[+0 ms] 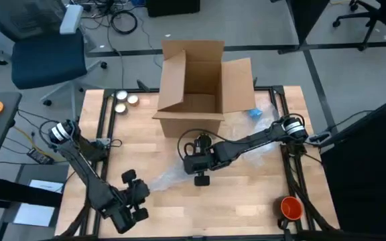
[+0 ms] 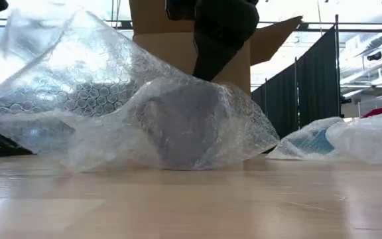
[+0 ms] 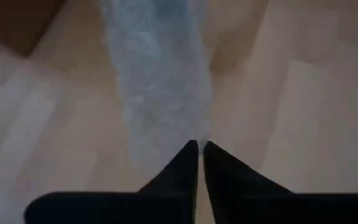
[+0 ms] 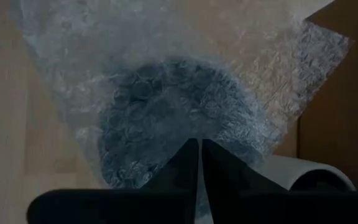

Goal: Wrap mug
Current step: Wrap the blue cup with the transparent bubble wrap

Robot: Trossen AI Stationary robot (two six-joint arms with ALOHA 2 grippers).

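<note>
A dark mug (image 2: 184, 129) sits on the table under a sheet of clear bubble wrap (image 2: 91, 86). In the right wrist view it shows as a dark round shape (image 4: 173, 118) through the wrap. My right gripper (image 1: 200, 175) comes down on top of it, shut. My left gripper (image 1: 139, 191), toward the near left, is shut on the wrap's left end. That end rises off the table (image 2: 25, 26). The rest of the sheet lies draped over the mug, its edges on the wood. My left gripper pinches the narrowed end of the bubble wrap (image 3: 188, 134) between its two shut fingers. That end is lifted off the table, and the sheet slopes down from it to the mug. My right gripper's shut fingertips (image 4: 191, 152) meet the wrap over the mug's top (image 2: 201, 79) from above. Whether a fold is caught between them, I cannot tell.
An open cardboard box (image 1: 193, 87) stands at the far middle. A wrapped blue thing (image 1: 256, 114) lies right of it, and an orange mug (image 1: 291, 207) sits at the near right. Small round tins (image 1: 126, 100) are at the far left. The near middle is bare wood.
</note>
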